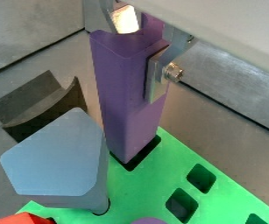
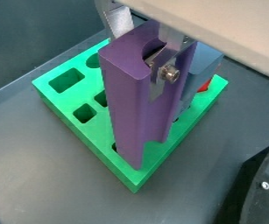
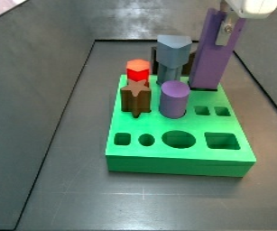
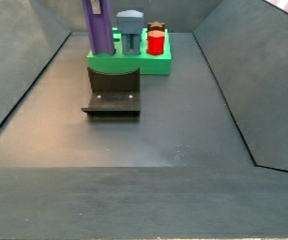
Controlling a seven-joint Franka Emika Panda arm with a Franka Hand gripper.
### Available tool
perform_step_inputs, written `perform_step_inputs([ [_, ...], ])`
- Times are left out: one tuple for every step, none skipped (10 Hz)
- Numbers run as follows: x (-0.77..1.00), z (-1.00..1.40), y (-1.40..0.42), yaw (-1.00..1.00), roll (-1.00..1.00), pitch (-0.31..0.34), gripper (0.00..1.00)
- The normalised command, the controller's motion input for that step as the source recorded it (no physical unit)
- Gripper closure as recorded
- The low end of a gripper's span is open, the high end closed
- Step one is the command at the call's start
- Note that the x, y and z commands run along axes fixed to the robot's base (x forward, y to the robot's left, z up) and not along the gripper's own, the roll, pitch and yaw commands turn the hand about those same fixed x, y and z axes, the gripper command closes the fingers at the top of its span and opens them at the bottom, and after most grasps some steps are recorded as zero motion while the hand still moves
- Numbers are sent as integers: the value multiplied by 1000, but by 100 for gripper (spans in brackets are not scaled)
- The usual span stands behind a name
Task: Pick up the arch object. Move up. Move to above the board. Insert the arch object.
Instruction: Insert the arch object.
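gripper: gripper (image 1: 140, 39) at the top of the arch object (image 1: 127, 96), silver fingers (image 1: 164, 70) clamped on its curved groove and flat back – seen in both wrist views.
arch object: upright, lower end just above a corner cut-out of the board (image 2: 60, 103); same in a side view (image 3: 210, 54).
board: green slab on the dark floor, several holes open.
neighbours: grey-blue pentagonal block (image 1: 60, 162) just beside the arch; purple cylinder (image 3: 173, 98), red piece (image 3: 137, 69) and brown piece (image 3: 134, 97) standing on the board.
fixture: fixture (image 4: 113, 96) – on the floor by the board.

Dark grey floor (image 4: 133, 155), green board (image 3: 177, 144) resting on it, fixture (image 4: 113, 98) just beside the board
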Motion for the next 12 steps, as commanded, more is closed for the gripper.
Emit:
perform_step_inputs([
  [-134, -6, -114, -211, -203, -83, 100],
  [-43, 6, -277, -269, -163, -101, 100],
  [-140, 29, -303, -323, -166, -134, 100],
  [-63, 0, -146, -220, -117, -96, 100],
  [0, -203, 0, -149, -4, 0, 100],
  [0, -406, 0, -154, 0, 0, 100],
  [0, -506, 0, -114, 0, -6, 100],
  [0, -566, 0, -109, 13, 0, 100],
  [0, -509, 0, -137, 3, -4, 100],
  [0, -374, 0, -109, 0, -44, 100],
  [-111, -160, 0, -123, 0, -77, 100],
  [0, 0, 0, 0, 0, 0, 100],
])
